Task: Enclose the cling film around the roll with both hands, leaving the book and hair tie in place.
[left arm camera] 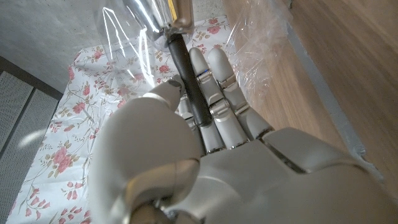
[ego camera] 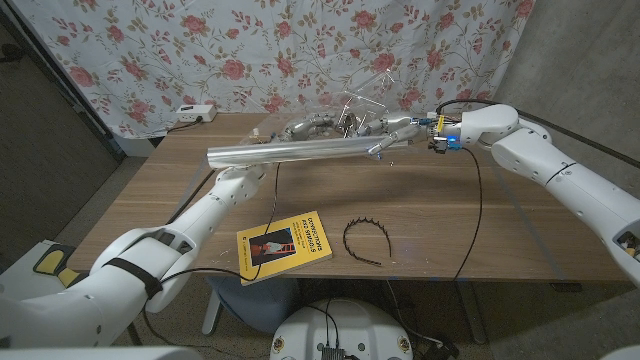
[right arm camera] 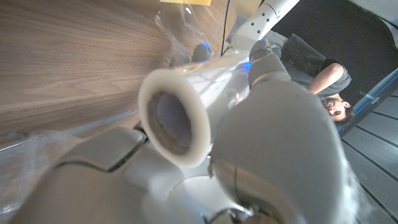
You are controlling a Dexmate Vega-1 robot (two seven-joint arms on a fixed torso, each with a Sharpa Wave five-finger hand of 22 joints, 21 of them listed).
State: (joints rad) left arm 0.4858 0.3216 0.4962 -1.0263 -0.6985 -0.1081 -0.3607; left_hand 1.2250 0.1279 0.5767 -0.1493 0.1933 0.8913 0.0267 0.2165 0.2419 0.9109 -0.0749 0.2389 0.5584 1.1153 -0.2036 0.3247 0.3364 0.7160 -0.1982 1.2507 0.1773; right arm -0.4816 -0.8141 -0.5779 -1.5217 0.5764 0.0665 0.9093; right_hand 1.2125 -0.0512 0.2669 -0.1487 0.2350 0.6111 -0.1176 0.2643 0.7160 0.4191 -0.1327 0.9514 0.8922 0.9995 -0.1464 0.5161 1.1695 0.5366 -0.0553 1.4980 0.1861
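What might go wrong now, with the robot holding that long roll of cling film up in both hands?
The roll is held by the left hand and the right hand; if either loosens, it may drop. Loose cling film billows behind the roll and could bunch or tear rather than wrap neatly. A dropped roll might also knock the book or the black toothed hair band lying below.

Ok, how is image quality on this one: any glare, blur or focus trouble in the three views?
Head view: evenly lit and sharp, with a bright sheen along the roll and glints on the loose cling film. Left wrist view: the left hand is soft up close and the film flares white. Right wrist view: the roll's end and right hand are large and blurred.
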